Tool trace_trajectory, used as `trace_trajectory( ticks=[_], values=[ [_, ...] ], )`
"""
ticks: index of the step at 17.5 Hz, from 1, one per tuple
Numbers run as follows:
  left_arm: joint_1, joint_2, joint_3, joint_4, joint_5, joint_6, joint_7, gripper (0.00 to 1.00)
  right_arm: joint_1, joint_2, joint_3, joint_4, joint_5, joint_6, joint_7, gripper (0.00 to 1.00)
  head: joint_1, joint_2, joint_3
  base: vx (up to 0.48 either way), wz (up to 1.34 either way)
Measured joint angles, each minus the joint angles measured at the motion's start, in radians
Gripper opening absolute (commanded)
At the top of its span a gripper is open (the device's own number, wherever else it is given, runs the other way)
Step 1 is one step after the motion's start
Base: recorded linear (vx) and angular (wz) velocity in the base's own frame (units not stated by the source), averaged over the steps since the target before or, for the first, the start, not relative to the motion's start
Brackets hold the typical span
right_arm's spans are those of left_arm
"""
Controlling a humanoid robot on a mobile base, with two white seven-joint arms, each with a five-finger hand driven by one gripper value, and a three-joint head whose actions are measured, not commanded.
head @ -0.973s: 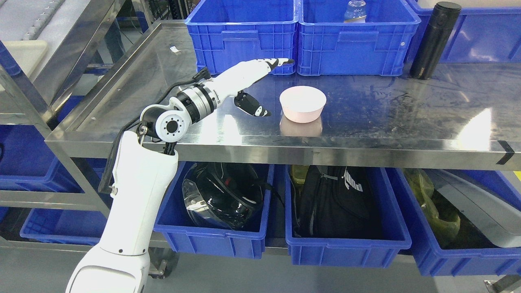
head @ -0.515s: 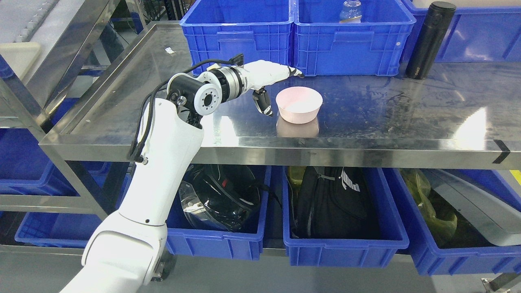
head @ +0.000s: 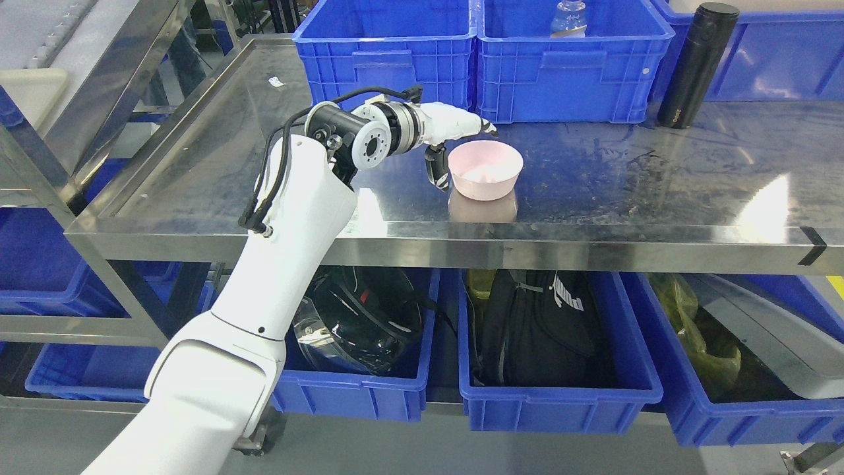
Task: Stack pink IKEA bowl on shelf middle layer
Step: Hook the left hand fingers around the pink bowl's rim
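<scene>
A pink bowl (head: 485, 169) stands upright on the steel shelf surface (head: 626, 178), near its front edge, with its reflection below it. My left hand (head: 455, 148) reaches in from the lower left and sits at the bowl's left rim. Its fingers (head: 476, 123) stretch out over the far-left rim and the thumb (head: 436, 173) hangs down beside the bowl's left wall. The hand is spread open and is not closed around the bowl. The right arm does not show.
Two blue crates (head: 386, 49) (head: 573, 63) stand behind the bowl, one with a bottle (head: 571, 17) inside. A black flask (head: 695, 64) stands at back right. Blue bins below hold a helmet (head: 356, 316), a black bag (head: 534, 323) and green bags (head: 705, 343).
My left arm lowered and swung right, bringing the hand from left of the bowl up to its left rim. The camera shifted slightly after the first frame. The bowl stays put.
</scene>
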Motion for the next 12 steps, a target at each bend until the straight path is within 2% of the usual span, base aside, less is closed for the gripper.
trace_trajectory(
  ticks=[6, 12],
  values=[
    [-0.021, -0.010, -0.030, 0.077, 0.025, -0.060, 0.015, 0.70, 0.000, 0.000, 0.000, 0.000, 0.000, 0.000, 0.000, 1.00, 0.0000, 0.000, 0.000, 0.000, 0.00],
    [-0.028, -0.015, -0.046, 0.128, 0.034, -0.073, 0.017, 0.56, 0.000, 0.000, 0.000, 0.000, 0.000, 0.000, 0.000, 1.00, 0.0000, 0.000, 0.000, 0.000, 0.00]
  ],
)
